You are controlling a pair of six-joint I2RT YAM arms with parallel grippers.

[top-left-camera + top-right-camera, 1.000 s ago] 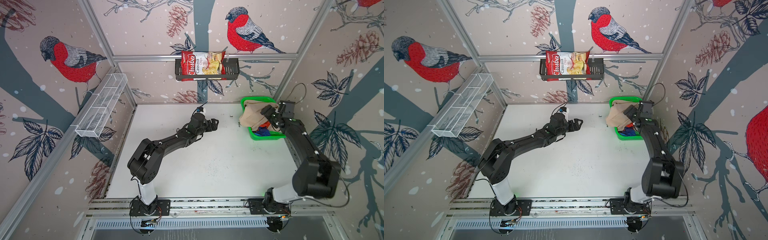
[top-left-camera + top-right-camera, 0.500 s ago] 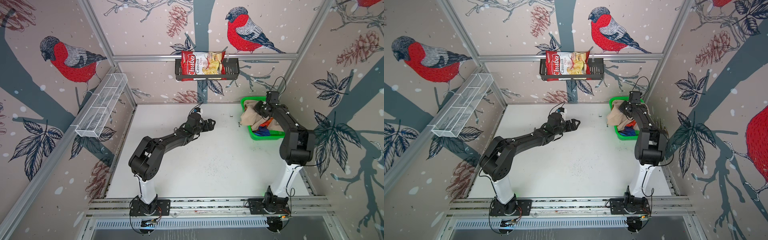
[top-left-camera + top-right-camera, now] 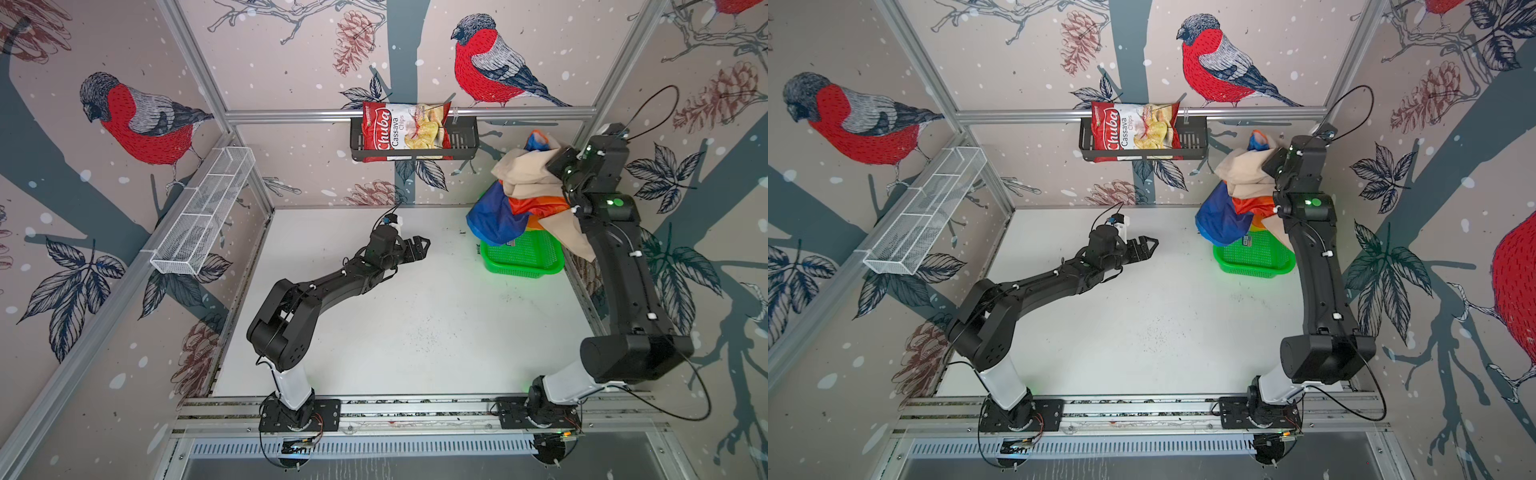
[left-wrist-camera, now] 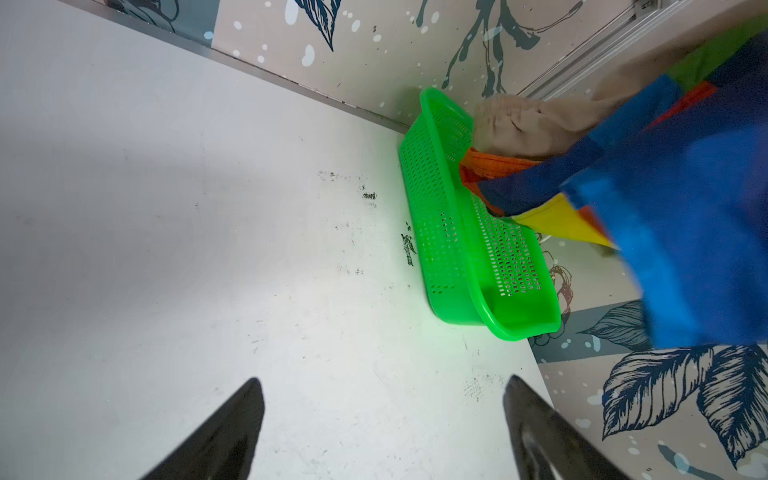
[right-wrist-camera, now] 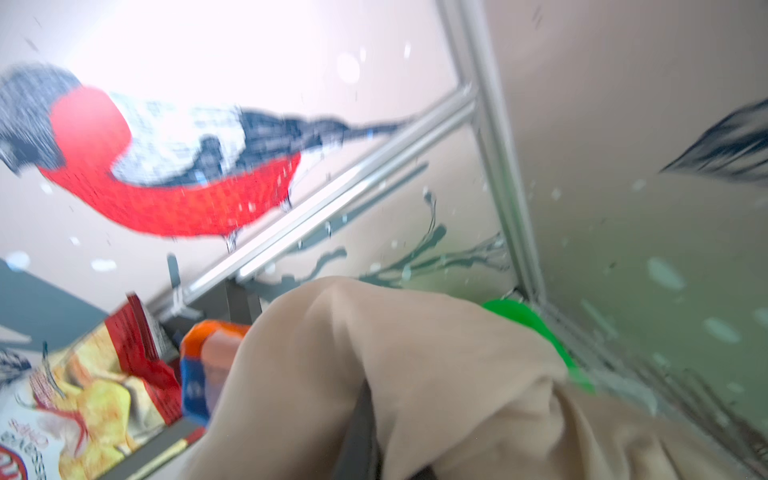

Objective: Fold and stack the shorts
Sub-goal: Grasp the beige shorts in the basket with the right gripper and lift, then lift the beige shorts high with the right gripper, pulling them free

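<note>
**Desk:** What is happening at the far right?

**Photographer:** The right gripper (image 3: pixel 559 162) is hanging high above the green perforated plastic basket (image 3: pixel 519 259), pinching a bunch of cloth. The plain beige cloth shorts (image 3: pixel 523 174) are draping over its fingers and hiding the tips. The right wrist view is blurring badly and showing beige folds (image 5: pixel 415 374) in front of the bird wall, metal rails and chips bag.

**Desk:** And the other pair?

**Photographer:** The shiny rainbow colour-blocked shorts (image 3: pixel 498 216) are dangling tangled in the same bundle. Their blue, orange and yellow panels are sagging toward the basket, and one small tip is poking out above the beige. Whether they are also clamped or only caught up in the beige cloth, I cannot tell. No waistband or drawstring is showing clearly.

**Desk:** The left arm?

**Photographer:** The left gripper (image 3: pixel 417 245) is hovering over the far middle of the white tabletop (image 3: pixel 415 324), fingers spread wide, gripping nothing and pointing toward the basket. In the left wrist view (image 4: pixel 382 415) the frame edge is cutting off the finger bases.
</note>
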